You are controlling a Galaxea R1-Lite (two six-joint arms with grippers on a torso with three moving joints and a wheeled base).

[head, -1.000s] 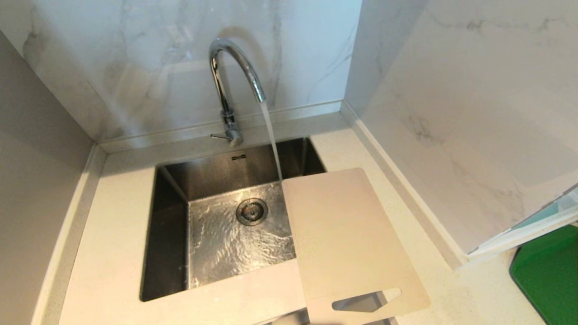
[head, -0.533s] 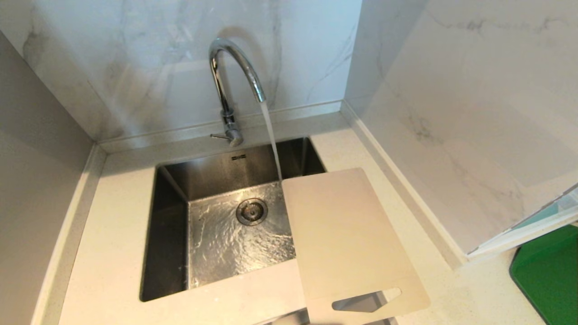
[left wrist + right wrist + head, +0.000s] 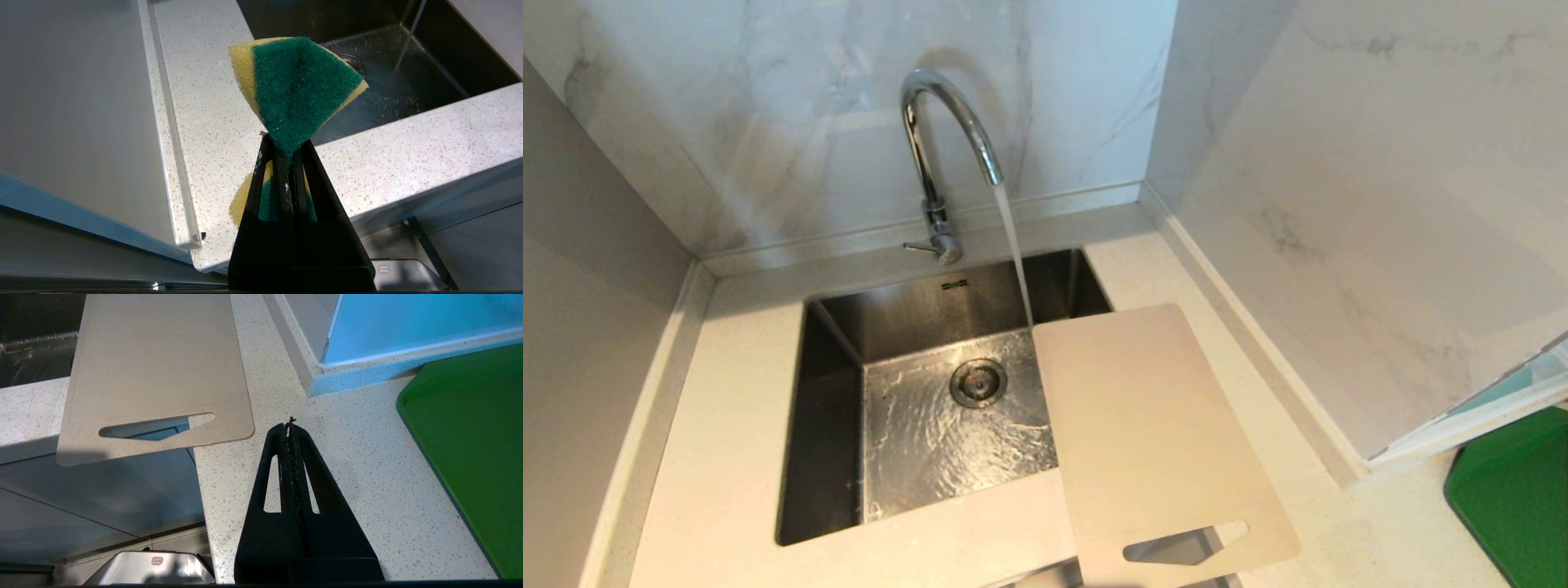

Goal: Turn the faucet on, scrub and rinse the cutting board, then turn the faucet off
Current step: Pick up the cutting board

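Done: faucet [image 3: 946, 155] on — water running into sink [image 3: 833, 408].
Board: cutting board [image 3: 1152, 425] bridges sink's right rim, overhanging the worktop [image 3: 727, 408] edge.
Left claw [image 3: 286, 153]: clamped on sponge [image 3: 298, 85].
Right claw [image 3: 291, 428]: closed, empty.
Left: scrub, rinse, shut off.

A green-and-yellow scouring sponge [image 3: 295, 87] is pinched at its middle by the left pincer, the steel sink [image 3: 833, 457] beyond its tips, while a green tray [image 3: 474, 437] lies on the speckled countertop [image 3: 359, 465] beside the right pincer.
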